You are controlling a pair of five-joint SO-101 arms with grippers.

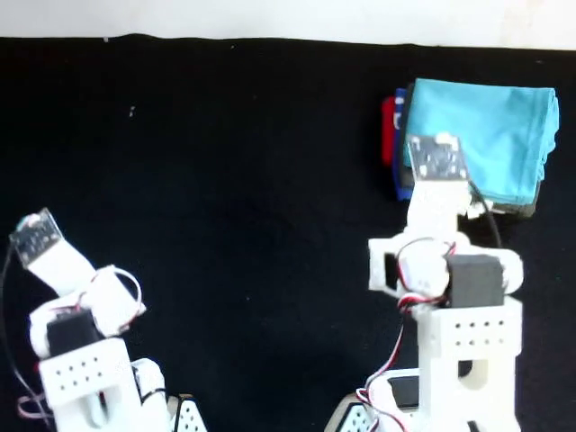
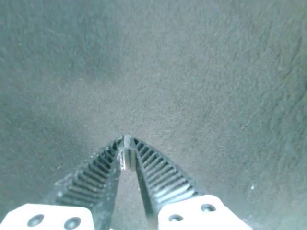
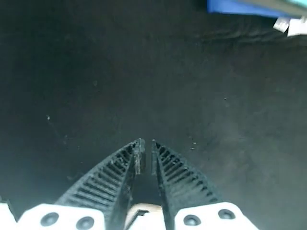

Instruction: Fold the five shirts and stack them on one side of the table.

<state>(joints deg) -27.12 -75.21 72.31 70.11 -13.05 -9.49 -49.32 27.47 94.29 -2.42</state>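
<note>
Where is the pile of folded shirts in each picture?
High view: the shirt stack lies at the far right of the table, teal on top, just beyond the right arm.
Right wrist view: a blue edge of the shirt stack peeks in at the picture's edge, ahead of the right gripper.
Left wrist view: the left gripper over bare cloth.
Shared landmark: the black table cloth.

Left arm (image 1: pixel 90 297) folded back low, left gripper (image 2: pixel 125 145) pinched closed, right arm (image 1: pixel 436 211) extended forward, right gripper (image 3: pixel 145 147) closed, tips nearly touching.
</note>
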